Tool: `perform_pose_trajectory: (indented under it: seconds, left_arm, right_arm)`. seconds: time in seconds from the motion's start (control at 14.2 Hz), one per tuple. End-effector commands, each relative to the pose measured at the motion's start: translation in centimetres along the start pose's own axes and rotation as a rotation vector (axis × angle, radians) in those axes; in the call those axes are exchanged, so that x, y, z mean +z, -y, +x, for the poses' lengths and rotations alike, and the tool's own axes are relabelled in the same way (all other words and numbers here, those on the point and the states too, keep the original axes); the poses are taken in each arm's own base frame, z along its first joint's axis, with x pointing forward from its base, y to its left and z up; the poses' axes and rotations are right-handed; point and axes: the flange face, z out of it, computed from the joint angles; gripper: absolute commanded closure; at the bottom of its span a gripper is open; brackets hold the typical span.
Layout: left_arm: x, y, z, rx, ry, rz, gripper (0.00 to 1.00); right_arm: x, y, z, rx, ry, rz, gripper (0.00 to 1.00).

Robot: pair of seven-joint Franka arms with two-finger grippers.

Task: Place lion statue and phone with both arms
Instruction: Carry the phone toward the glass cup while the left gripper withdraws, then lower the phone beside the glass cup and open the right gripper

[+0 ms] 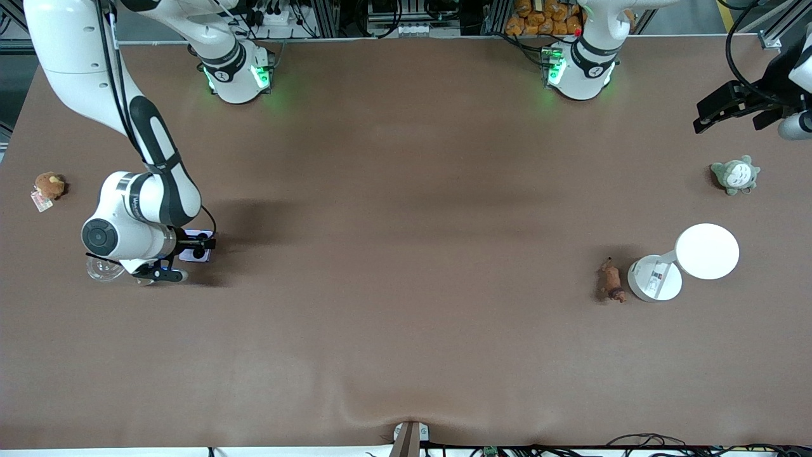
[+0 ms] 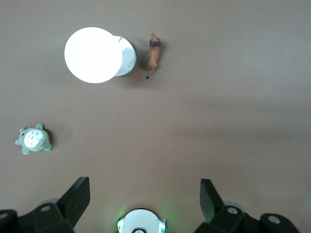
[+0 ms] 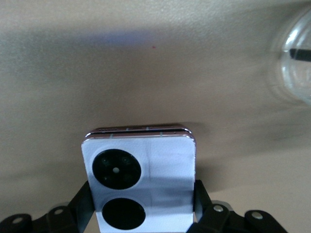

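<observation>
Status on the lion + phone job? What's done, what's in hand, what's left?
Done: nothing placed that I can see. In hand: the right gripper is shut on the phone at the right arm's end of the table, beside a clear glass dish. Left: the lion lies untouched beside the white lamp; the left gripper waits open above that end.

Brown table (image 1: 406,254). On it: lion statue (image 1: 612,282) just beside white lamp (image 1: 672,270); grey-green plush (image 1: 734,174) farther from camera, left arm's end. Brown plush with tag (image 1: 48,186) and clear glass dish (image 1: 104,269) at right arm's end.
</observation>
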Motion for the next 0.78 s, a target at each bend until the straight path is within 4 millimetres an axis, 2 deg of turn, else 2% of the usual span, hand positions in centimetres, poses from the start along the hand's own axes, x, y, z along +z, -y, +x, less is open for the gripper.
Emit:
perform_pose_trajectory:
  seconds: [0.0, 0.07, 0.21, 0.42, 0.7]
  left_arm:
    - [-0.1, 0.1, -1.3, 0.008, 0.026, -0.014, 0.00]
    - [-0.2, 0.1, -1.4, 0.006, 0.026, -0.014, 0.00]
    - [-0.3, 0.4, -1.4, -0.002, 0.023, -0.015, 0.00]
    - [-0.3, 1.1, -1.3, -0.015, 0.024, -0.016, 0.00]
    - [0.0, 1.3, -1.1, -0.020, 0.028, -0.010, 0.00]
  right_arm:
    - [-0.1, -0.9, 0.0, -0.007, -0.008, 0.010, 0.25]
    - [0.0, -0.8, 0.0, -0.008, -0.006, 0.009, 0.00]
    - [-0.1, -0.7, -0.1, -0.008, 0.002, 0.010, 0.00]
    - [-1.5, -0.3, -0.2, -0.016, 0.012, 0.015, 0.00]
    - [-5.6, 0.0, -0.2, -0.023, -0.031, 0.027, 0.00]
